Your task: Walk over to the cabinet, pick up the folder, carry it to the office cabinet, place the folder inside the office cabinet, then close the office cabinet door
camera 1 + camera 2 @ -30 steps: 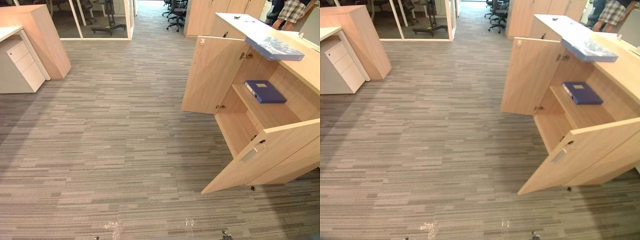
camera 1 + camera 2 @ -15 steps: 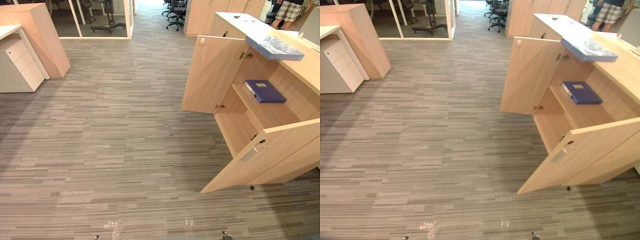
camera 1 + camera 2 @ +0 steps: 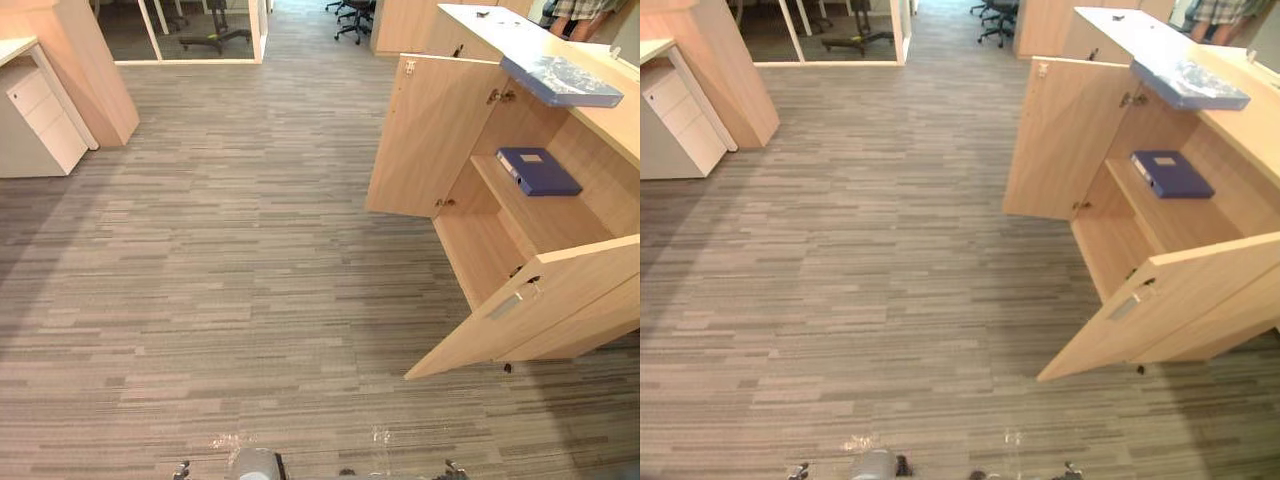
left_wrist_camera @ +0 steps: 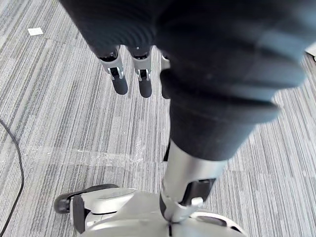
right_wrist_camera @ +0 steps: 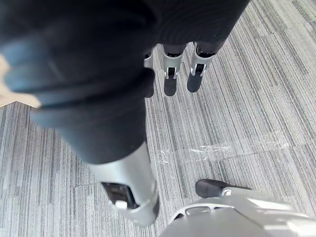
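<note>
Two hands, left hand (image 4: pixel 119 75) and right hand (image 5: pixel 170 75), hang released, empty; walking in may strike the jutting near door (image 3: pixel 545 312).

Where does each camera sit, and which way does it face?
Left eye view: head, looking down at carpet and the open office cabinet holding a blue folder.
Right eye view: beside it, same scene.
Left wrist view: left wrist, down along the open left hand to carpet.
Right wrist view: same, along the open right hand.
Shared: eye views, the office cabinet; wrist views, carpet.
</note>
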Available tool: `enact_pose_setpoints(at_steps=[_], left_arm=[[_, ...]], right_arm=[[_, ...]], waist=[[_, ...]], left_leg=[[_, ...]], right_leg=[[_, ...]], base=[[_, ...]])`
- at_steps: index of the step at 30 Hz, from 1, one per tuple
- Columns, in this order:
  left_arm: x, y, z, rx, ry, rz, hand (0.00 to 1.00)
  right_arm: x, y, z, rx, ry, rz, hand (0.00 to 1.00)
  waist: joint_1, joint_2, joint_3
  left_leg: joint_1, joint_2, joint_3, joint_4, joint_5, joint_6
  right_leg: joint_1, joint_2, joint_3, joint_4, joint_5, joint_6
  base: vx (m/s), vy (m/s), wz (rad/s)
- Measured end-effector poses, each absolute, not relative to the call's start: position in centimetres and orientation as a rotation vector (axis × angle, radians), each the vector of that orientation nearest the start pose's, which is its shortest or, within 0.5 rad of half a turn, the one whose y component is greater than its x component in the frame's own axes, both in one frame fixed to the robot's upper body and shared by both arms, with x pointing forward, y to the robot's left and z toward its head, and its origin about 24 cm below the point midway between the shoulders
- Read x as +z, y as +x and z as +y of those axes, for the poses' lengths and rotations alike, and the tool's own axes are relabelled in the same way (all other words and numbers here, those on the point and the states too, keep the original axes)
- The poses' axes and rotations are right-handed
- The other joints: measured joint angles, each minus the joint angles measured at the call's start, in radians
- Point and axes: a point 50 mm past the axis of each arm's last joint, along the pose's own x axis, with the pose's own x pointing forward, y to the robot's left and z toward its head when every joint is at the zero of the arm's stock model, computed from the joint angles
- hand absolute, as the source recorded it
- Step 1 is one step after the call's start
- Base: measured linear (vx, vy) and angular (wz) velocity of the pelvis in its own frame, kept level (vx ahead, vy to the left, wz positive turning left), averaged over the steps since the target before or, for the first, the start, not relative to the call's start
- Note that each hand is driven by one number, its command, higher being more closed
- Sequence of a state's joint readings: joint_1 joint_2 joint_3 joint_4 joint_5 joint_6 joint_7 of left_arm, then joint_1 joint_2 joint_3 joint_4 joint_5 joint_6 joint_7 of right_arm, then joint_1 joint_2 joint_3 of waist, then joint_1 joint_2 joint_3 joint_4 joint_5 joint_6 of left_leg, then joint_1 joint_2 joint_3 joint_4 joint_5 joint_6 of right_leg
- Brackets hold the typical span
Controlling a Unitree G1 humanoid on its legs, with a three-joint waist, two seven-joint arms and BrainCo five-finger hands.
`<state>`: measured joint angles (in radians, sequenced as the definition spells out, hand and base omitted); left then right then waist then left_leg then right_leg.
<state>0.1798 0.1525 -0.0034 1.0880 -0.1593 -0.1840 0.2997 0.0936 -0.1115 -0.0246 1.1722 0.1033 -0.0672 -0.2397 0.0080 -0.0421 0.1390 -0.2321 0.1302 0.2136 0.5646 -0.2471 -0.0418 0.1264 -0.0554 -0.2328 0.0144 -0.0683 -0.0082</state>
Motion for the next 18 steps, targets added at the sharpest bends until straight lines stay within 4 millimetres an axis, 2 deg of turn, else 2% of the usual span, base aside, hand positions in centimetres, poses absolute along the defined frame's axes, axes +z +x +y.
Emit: enact_pose_setpoints(at_steps=[1,3,4,5,6,7,8,9,10,12,14,15,16,17,18], left_arm=[[-15.8,5.8,22.8,0.483,0.161,1.060,0.00],[-15.8,5.8,22.8,0.484,0.160,1.059,0.00],[-15.8,5.8,22.8,0.486,0.160,1.059,0.00],[-15.8,5.7,22.7,0.488,0.163,1.060,0.00],[-15.9,5.7,22.2,0.484,0.159,1.062,0.00],[-15.8,5.8,22.3,0.484,0.164,1.058,0.00],[-15.6,6.1,22.8,0.488,0.175,1.039,0.00],[-15.4,6.6,23.3,0.485,0.195,1.021,0.00],[-15.1,7.3,23.3,0.458,0.213,0.996,0.00],[-15.1,7.6,23.0,0.403,0.222,0.988,0.00],[-15.3,7.8,22.1,0.353,0.190,0.982,0.00],[-15.3,7.9,21.8,0.349,0.169,0.979,0.00],[-15.3,8.1,21.3,0.339,0.137,0.968,0.00],[-15.3,8.4,20.8,0.318,0.117,0.958,0.00],[-15.3,8.5,20.7,0.310,0.114,0.952,0.00]], right_arm=[[-16.7,6.6,-21.0,-0.384,-0.131,1.185,0.00],[-16.7,6.5,-21.1,-0.404,-0.116,1.187,0.00],[-16.7,6.4,-21.2,-0.408,-0.114,1.188,0.00],[-16.7,6.2,-21.4,-0.418,-0.113,1.192,0.00],[-16.7,5.9,-21.8,-0.432,-0.114,1.196,0.00],[-16.7,5.9,-21.8,-0.433,-0.114,1.196,0.00],[-16.7,6.2,-21.3,-0.423,-0.102,1.192,0.00],[-16.8,6.2,-20.8,-0.417,-0.088,1.193,0.00],[-16.8,6.2,-20.8,-0.429,-0.078,1.192,0.00],[-16.8,6.0,-21.2,-0.451,-0.070,1.201,0.00],[-16.7,5.7,-22.1,-0.495,-0.047,1.203,0.00],[-16.6,5.8,-22.5,-0.507,-0.044,1.196,0.00],[-16.4,5.8,-23.3,-0.533,-0.035,1.184,0.00],[-16.2,6.0,-23.9,-0.542,-0.042,1.170,0.00],[-16.1,6.1,-24.0,-0.541,-0.044,1.164,0.00]], waist=[[0.000,0.000,0.000],[-0.003,0.002,0.005],[-0.005,0.005,0.005],[-0.006,0.017,0.002],[-0.007,0.036,0.005],[-0.004,0.039,0.005],[-0.001,0.016,0.007],[-0.005,-0.003,0.000],[-0.006,-0.005,-0.003],[-0.006,0.001,-0.021],[-0.013,0.038,-0.050],[-0.016,0.051,-0.058],[-0.023,0.060,-0.062],[-0.027,0.077,-0.067],[-0.035,0.074,-0.067]], left_leg=[[-0.011,-0.001,-0.005,-0.029,0.004,-0.005],[-0.029,-0.002,-0.020,-0.181,0.054,-0.028],[-0.028,-0.002,-0.031,-0.230,0.075,-0.034],[-0.020,0.002,-0.056,-0.333,0.124,-0.044],[0.008,0.019,-0.046,-0.402,0.218,-0.077],[0.018,0.011,-0.033,-0.403,0.287,-0.064],[0.027,-0.016,0.000,-0.397,0.335,-0.030],[0.030,-0.046,0.014,-0.403,0.316,-0.007],[0.048,-0.075,0.036,-0.404,0.294,0.019],[0.087,-0.125,0.083,-0.405,0.261,0.051],[0.135,-0.191,0.113,-0.427,0.222,0.092],[0.149,-0.205,0.112,-0.436,0.216,0.102],[0.194,-0.239,0.100,-0.460,0.206,0.115],[0.246,-0.265,0.087,-0.481,0.193,0.127],[0.263,-0.274,0.079,-0.489,0.187,0.132]], right_leg=[[0.001,-0.016,0.004,0.001,-0.004,0.009],[0.021,-0.081,0.015,0.004,-0.019,0.054],[0.031,-0.094,0.016,0.004,-0.024,0.067],[0.047,-0.115,0.016,0.004,-0.037,0.102],[0.072,-0.126,0.021,0.003,-0.046,0.148],[0.085,-0.141,0.018,0.003,-0.052,0.163],[0.092,-0.177,0.018,0.006,-0.053,0.165],[0.082,-0.195,0.017,0.014,-0.042,0.162],[0.072,-0.224,-0.002,0.025,0.010,0.187],[0.068,-0.285,0.020,0.044,0.053,0.214],[0.013,-0.367,0.034,0.184,0.061,0.212],[-0.017,-0.388,0.048,0.253,0.064,0.208],[-0.073,-0.439,0.041,0.416,0.087,0.170],[-0.127,-0.494,0.015,0.600,0.112,0.061],[-0.157,-0.516,0.002,0.703,0.104,0.011]], base=[[0.16,0.209,-0.10],[0.22,0.309,-0.07],[0.25,0.359,-0.04],[0.27,0.412,-0.11],[0.30,0.441,-0.14],[0.32,0.461,-0.29],[0.34,0.395,-0.25],[0.45,0.416,-0.35],[0.45,0.342,-0.37],[0.41,0.356,-0.49],[0.33,0.357,-0.32],[0.28,0.312,-0.04],[0.28,0.286,0.19],[0.28,0.271,0.32],[0.25,0.202,0.47]])
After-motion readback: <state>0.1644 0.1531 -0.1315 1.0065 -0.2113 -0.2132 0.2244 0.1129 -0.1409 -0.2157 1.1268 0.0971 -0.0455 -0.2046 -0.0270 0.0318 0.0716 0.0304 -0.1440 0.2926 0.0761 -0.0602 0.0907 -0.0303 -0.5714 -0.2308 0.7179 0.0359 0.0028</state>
